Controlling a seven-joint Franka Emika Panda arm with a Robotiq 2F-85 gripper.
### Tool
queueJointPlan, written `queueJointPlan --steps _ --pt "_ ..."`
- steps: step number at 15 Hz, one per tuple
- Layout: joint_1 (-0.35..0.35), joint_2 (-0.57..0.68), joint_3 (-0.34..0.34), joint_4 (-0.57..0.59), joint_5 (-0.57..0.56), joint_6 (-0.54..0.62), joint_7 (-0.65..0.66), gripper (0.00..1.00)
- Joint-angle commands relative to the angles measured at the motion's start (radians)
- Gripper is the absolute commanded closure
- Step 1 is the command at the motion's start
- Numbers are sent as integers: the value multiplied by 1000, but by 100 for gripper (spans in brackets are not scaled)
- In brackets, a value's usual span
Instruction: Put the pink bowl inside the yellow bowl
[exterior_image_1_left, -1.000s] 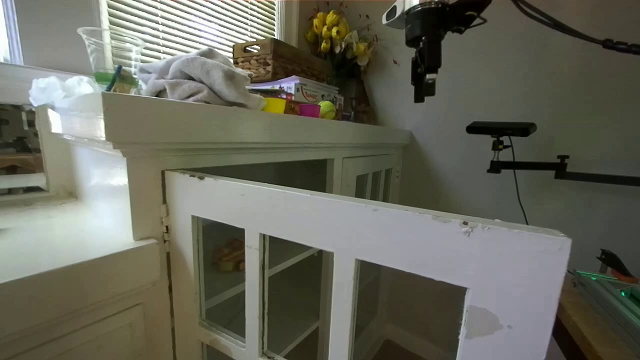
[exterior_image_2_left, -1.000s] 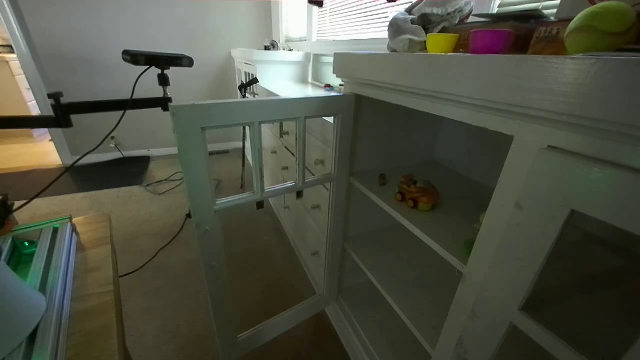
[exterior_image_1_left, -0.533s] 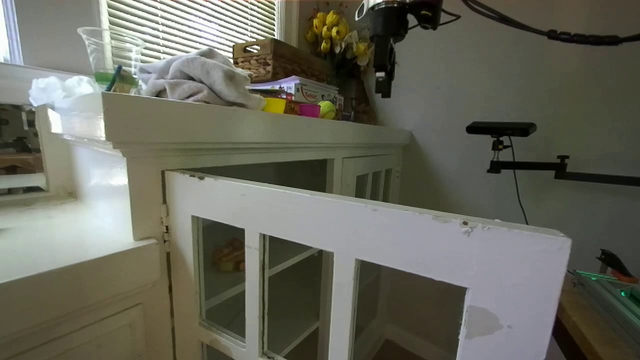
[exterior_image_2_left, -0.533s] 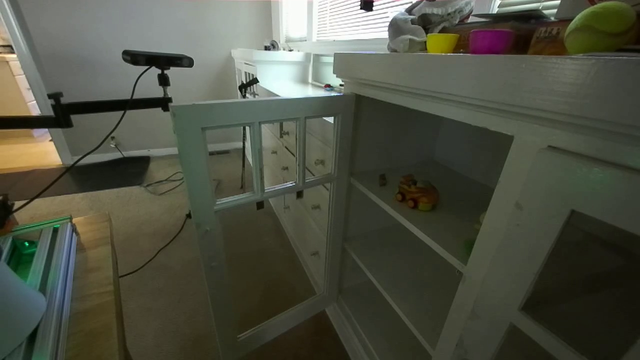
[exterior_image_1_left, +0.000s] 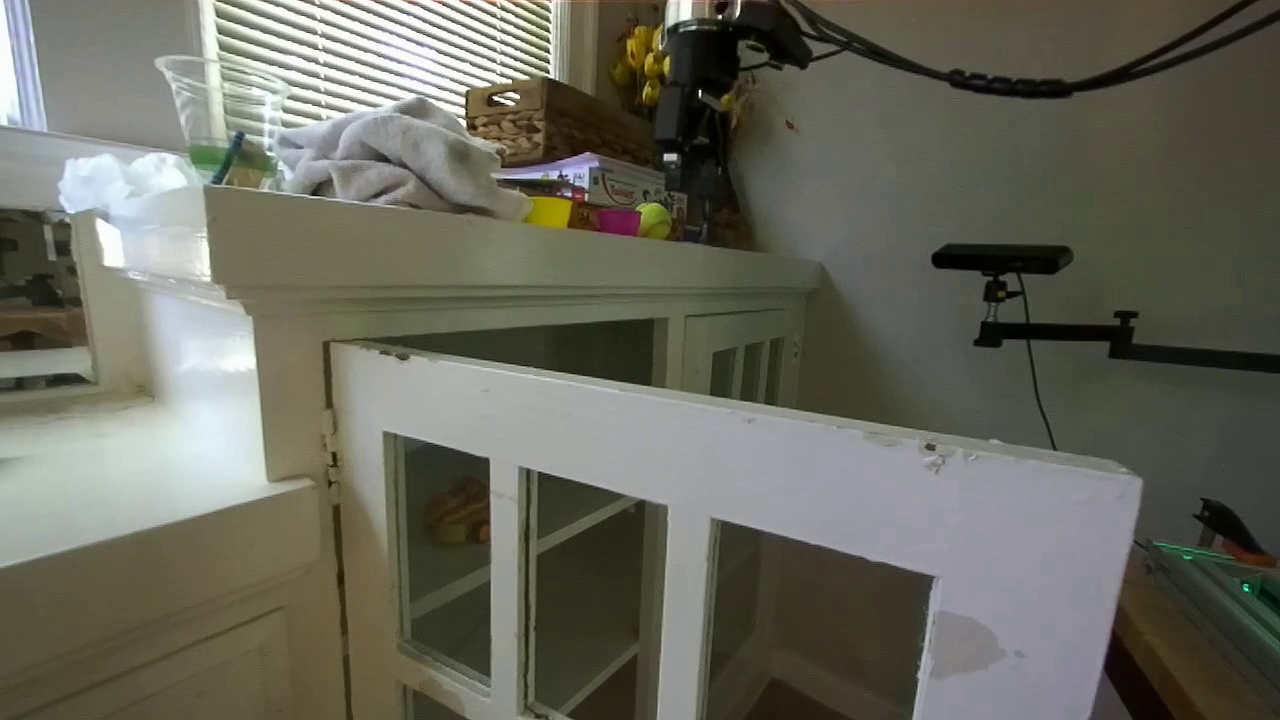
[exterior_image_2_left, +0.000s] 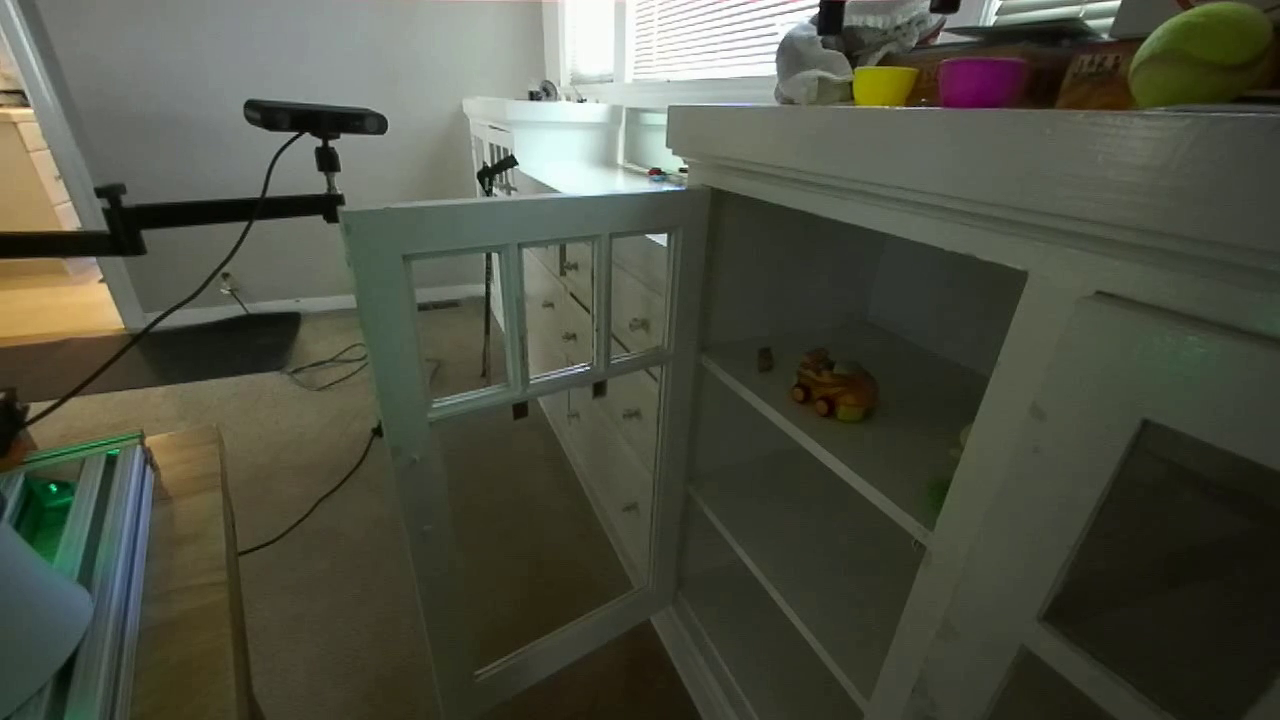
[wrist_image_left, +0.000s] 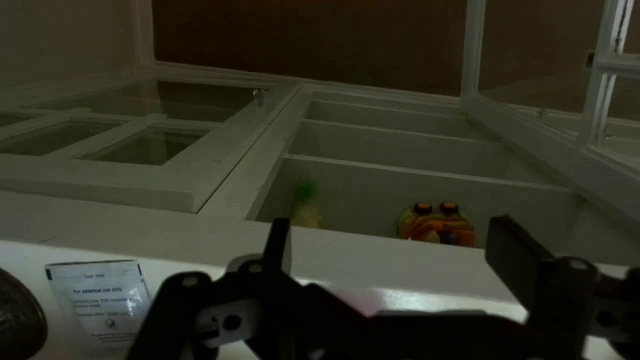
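Observation:
The pink bowl (exterior_image_1_left: 618, 222) stands upright near the cabinet top's front edge, between the yellow bowl and a tennis ball; it also shows in an exterior view (exterior_image_2_left: 982, 83). The small yellow bowl (exterior_image_1_left: 548, 211) stands beside it, near the towel, and shows in an exterior view (exterior_image_2_left: 885, 86). My gripper (exterior_image_1_left: 695, 185) points down above the cabinet top, higher than the bowls. Its two fingertips (exterior_image_2_left: 887, 11) hang apart at the picture's top edge. In the wrist view the jaws (wrist_image_left: 390, 235) are wide open and empty. Both bowls are hidden there; only a pinkish tint shows on the top.
A tennis ball (exterior_image_1_left: 655, 220), towel (exterior_image_1_left: 400, 155), boxes (exterior_image_1_left: 630, 185), wicker basket (exterior_image_1_left: 560, 120) and flowers (exterior_image_1_left: 640, 60) crowd the cabinet top (exterior_image_2_left: 900, 135). A white packet (wrist_image_left: 100, 300) lies there too. The cabinet door (exterior_image_1_left: 750, 430) stands open; a toy car (exterior_image_2_left: 835, 387) sits inside.
My gripper has moved left in an exterior view, from the bare wall to in front of the flowers and boxes. Its fingertips now show near the bowls. The bowls have not moved.

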Motion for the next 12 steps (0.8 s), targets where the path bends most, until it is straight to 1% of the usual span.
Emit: queueJointPlan --steps 1,8,12 --pt "-25 118 17 158 38 -19 67 0" --pt "-41 250 16 348 49 -51 144 0" --pt "-55 316 17 433 62 -75 155 0"
